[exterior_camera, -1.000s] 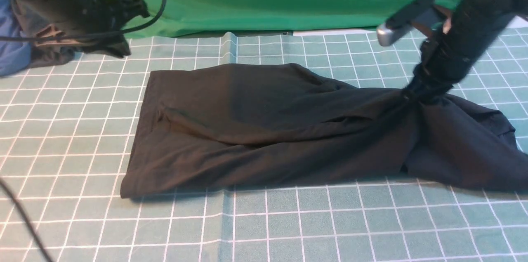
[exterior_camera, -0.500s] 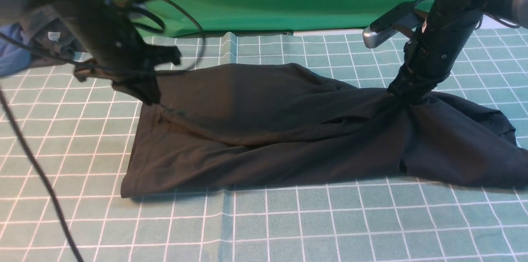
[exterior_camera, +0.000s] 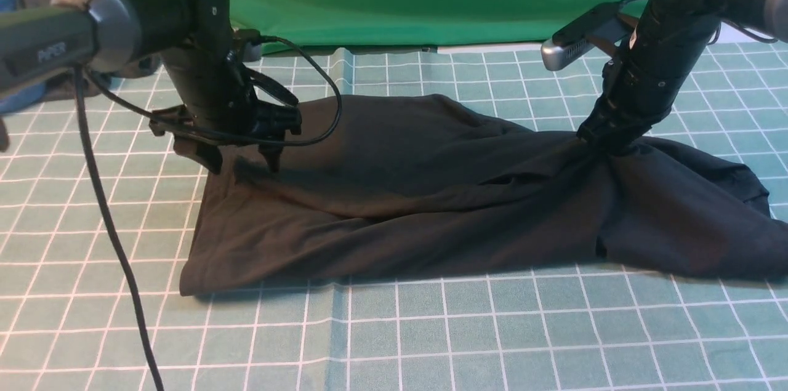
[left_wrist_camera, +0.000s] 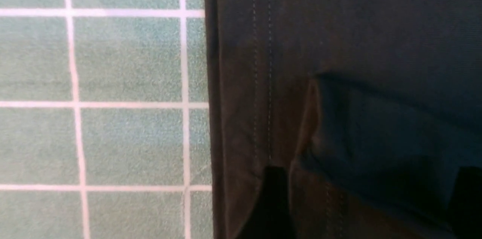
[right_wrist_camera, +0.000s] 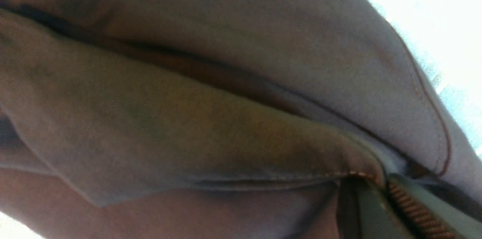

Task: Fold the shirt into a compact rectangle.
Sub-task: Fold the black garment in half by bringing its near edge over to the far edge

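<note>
White-gridded green cloth (exterior_camera: pixel 468 323) carries the dark shirt (exterior_camera: pixel 394 194), stretched from left to right. The left gripper (exterior_camera: pixel 246 166), fingers spread, hovers over its left end, perhaps just clear of the fabric; the right gripper (exterior_camera: pixel 606 148) pinches a raised fold toward the right.

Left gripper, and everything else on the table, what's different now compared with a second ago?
The left gripper came down to just over the shirt's left end, and opened. It has taken hold of nothing. The right gripper shifted slightly left, keeping its grip on the shirt. The shirt's left part stayed put.
</note>
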`<state>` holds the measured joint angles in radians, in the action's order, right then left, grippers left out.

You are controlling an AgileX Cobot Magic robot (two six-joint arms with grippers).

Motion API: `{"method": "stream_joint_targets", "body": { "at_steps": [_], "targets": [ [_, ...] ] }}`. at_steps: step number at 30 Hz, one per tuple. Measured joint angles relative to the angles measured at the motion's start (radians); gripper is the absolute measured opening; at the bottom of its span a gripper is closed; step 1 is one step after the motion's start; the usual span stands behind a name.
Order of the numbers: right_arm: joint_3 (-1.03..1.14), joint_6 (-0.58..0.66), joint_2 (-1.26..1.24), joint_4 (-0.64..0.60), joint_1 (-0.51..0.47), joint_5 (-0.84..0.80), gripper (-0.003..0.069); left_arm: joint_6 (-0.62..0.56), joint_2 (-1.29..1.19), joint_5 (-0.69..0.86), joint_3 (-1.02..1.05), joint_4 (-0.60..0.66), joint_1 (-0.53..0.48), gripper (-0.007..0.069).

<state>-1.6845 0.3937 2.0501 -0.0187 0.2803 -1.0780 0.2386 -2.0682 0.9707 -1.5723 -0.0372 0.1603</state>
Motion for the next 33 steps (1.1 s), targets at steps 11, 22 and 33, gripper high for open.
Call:
{"method": "stream_joint_targets", "body": {
  "at_steps": [11, 22, 33],
  "targets": [
    [0.000, 0.000, 0.000, -0.011, 0.000, 0.001, 0.0038, 0.022, -0.053, -0.039, -0.001, 0.057, 0.000, 0.0207],
    [-0.043, 0.000, 0.000, -0.014, 0.000, 0.007, 0.0041, -0.004, 0.021, 0.030, -0.134, 0.045, -0.046, 0.0013],
    [-0.060, -0.022, 0.000, -0.014, -0.001, 0.116, 0.0047, 0.015, 0.012, 0.007, -0.229, 0.120, -0.155, 0.0013]
  ]
}}
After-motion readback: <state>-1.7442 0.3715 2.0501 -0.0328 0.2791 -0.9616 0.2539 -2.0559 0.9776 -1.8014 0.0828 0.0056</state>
